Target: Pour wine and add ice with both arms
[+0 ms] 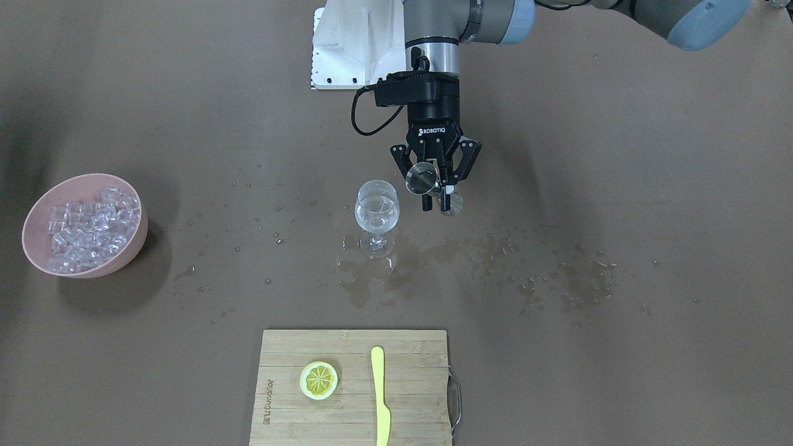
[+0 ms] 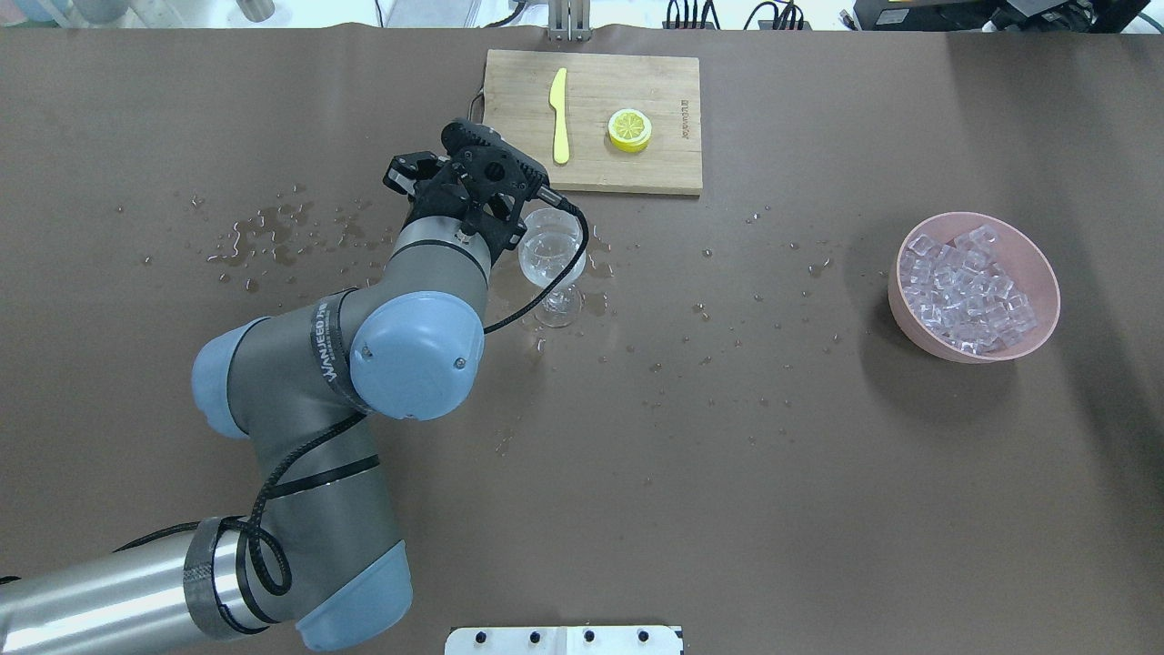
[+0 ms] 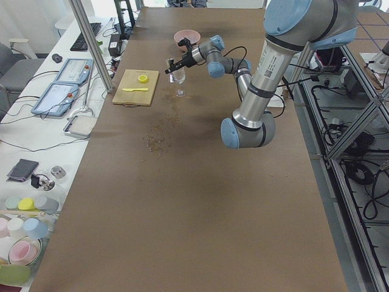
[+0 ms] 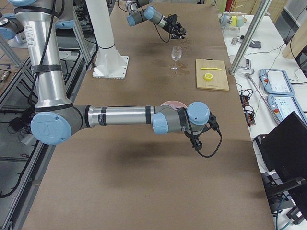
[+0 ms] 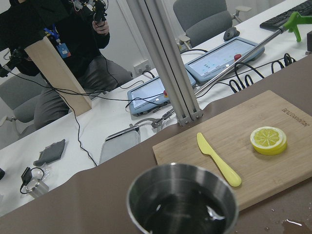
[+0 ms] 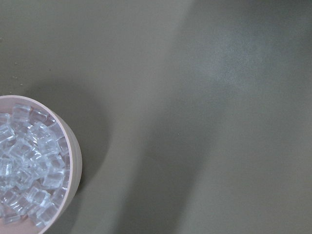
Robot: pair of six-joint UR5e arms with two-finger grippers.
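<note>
Brown-covered table [image 2: 818, 509]. White side bench [image 3: 24, 143] carrying two tablets [image 3: 53, 99] and a keyboard [image 3: 81, 38]. Aluminium post [image 3: 92, 42]. Grey office chairs [image 5: 204, 19] behind.

The steel cup [image 5: 183, 200] was brushed, shiny metal; the wine glass [image 1: 376, 207] clear and glossy. The cutting board [image 1: 409, 384] was grained bamboo, the tabletop [image 1: 619, 186] matt brown, the ice [image 1: 87, 229] glassy, its pink bowl [image 1: 139, 238] matt.

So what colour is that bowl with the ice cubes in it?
The bowl is pale pink, plain with no pattern; the overhead view shows it best.
</note>
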